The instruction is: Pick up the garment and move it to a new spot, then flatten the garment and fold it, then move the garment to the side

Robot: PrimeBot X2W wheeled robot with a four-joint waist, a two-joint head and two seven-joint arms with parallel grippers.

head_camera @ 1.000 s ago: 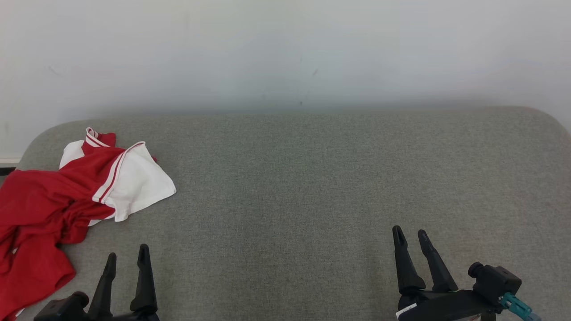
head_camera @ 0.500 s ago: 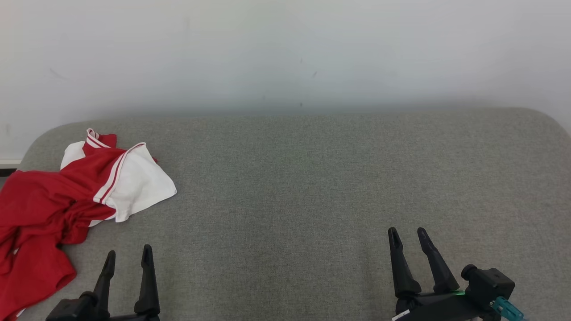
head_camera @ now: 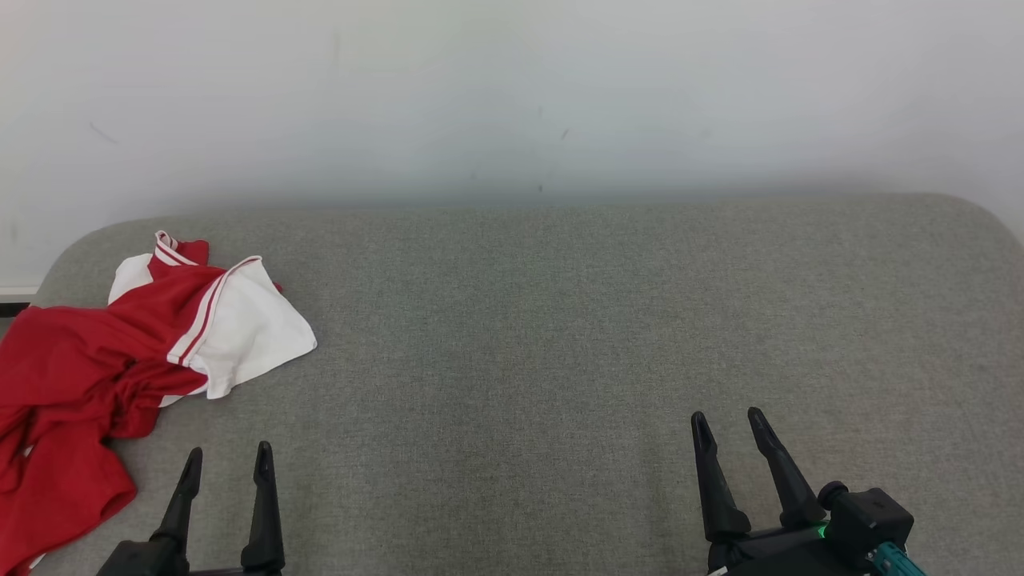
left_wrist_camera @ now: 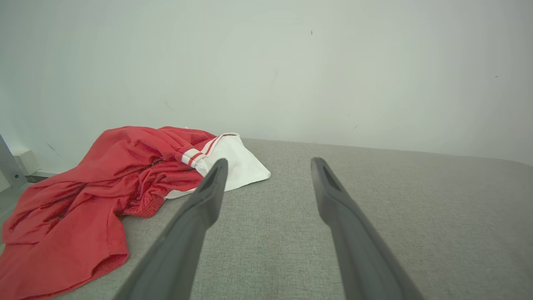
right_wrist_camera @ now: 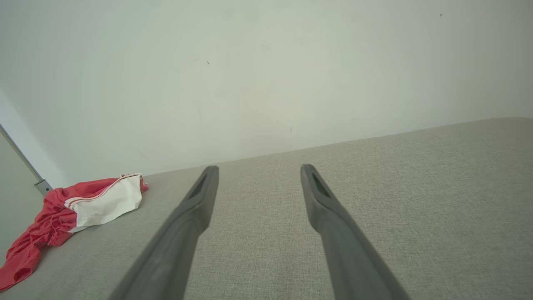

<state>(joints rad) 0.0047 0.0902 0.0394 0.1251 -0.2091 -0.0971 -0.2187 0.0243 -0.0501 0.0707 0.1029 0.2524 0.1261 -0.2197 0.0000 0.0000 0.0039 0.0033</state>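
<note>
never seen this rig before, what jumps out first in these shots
The crumpled red and white garment stands out, heaped at the left edge of the grey padded surface. Low in the head view, the left gripper and right gripper are open and empty, clear of it.

You have the garment (head_camera: 96,360) at nine o'clock in the head view: soft red and white cloth, matt and creased. The surface (head_camera: 520,336) beneath it is coarse grey woven fabric. The wall (head_camera: 512,96) at twelve o'clock is matt and lightly scuffed. The left gripper (head_camera: 228,450) and right gripper (head_camera: 726,414) are smooth, matt dark plastic.
</note>
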